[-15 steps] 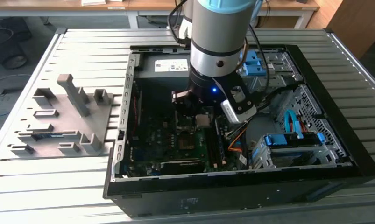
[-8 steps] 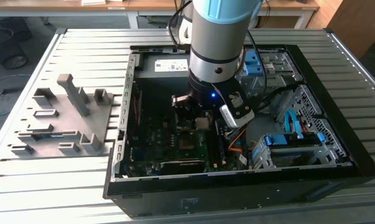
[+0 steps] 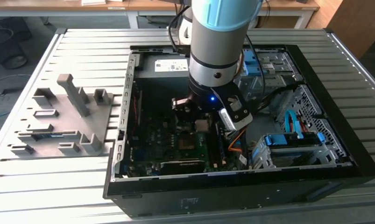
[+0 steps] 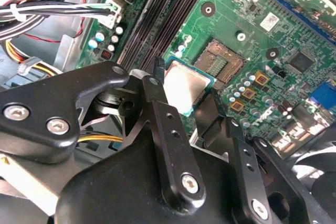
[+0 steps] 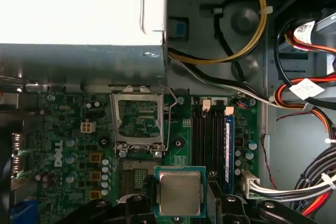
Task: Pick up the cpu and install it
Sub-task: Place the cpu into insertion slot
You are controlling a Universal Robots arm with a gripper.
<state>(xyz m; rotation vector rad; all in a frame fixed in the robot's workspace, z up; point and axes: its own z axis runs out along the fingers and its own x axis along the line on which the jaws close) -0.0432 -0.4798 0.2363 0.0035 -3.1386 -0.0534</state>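
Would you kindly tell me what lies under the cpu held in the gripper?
Green motherboard and the open socket show beside the cpu in the gripper; whatever lies directly beneath is covered.

Print on the board, the supply box and the wiring

In the first wrist view the motherboard carries a maker's logo as white lettering, turned on its side, with fine white component marks around it too small to make out. In the exterior view a white label with dark print lies on top of the power-supply box, and its lines cannot be told apart. In the second wrist view a small white sticker sits on the board, and its print is illegible. A paper tag hangs on the red and black wires, and its marks are unreadable.
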